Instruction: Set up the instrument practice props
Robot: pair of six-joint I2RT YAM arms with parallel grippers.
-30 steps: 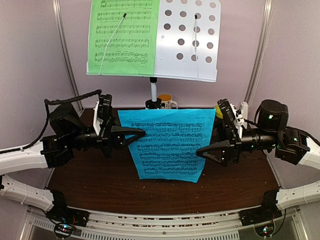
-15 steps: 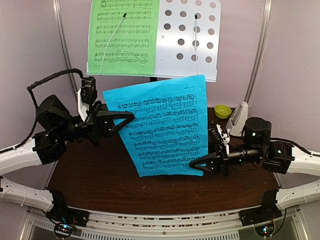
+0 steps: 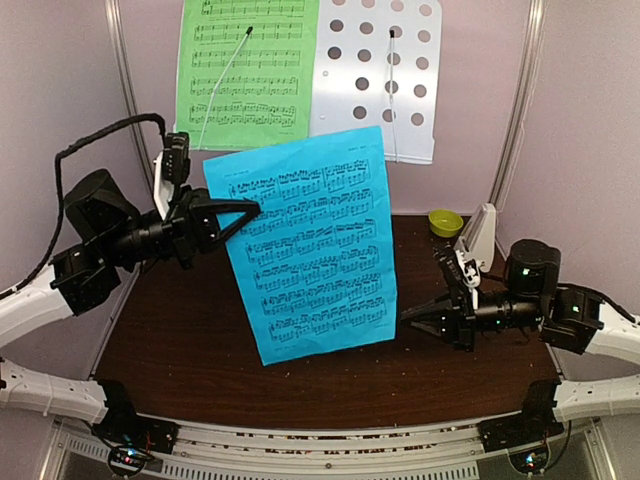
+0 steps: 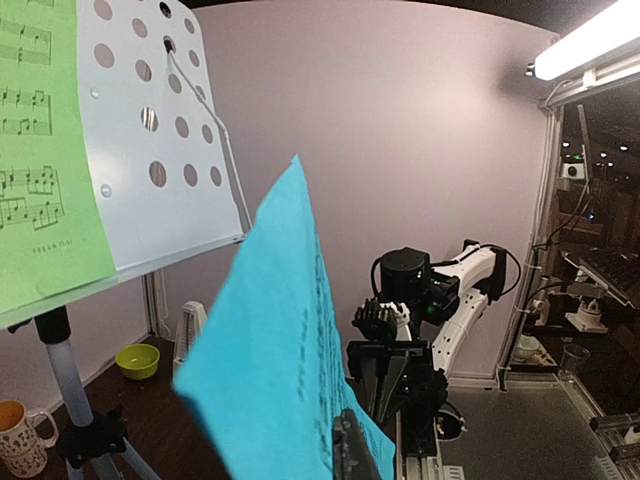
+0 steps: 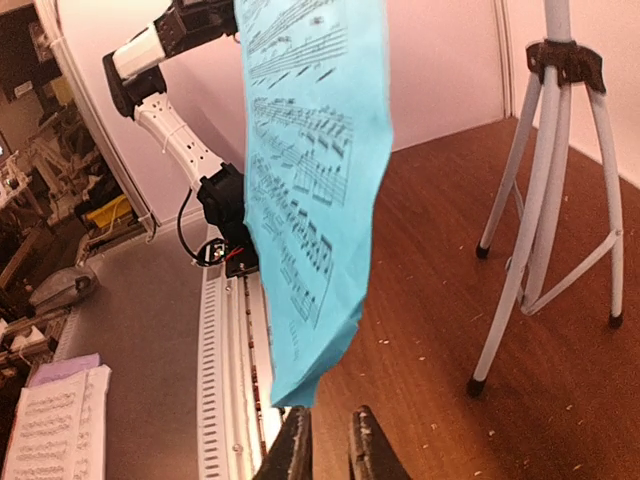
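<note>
The left jaws clamp the blue sheet (image 3: 305, 245) at its top-left corner, so it hangs nearly upright over the desk (image 3: 180, 340), below the stand's (image 3: 375, 80) bare half at 1 o'clock, with the right jaws nearly together, empty, just beside its 4 o'clock corner.

Non-task items noted on the dark wooden counter (image 3: 180, 340).
A small green bowl (image 3: 445, 222) is seen upright toward the far right; a patterned mug (image 4: 20, 438) with an orange interior is seen upright, well apart from it. Pale specks (image 5: 425, 345) are scattered over the counter surface.
</note>
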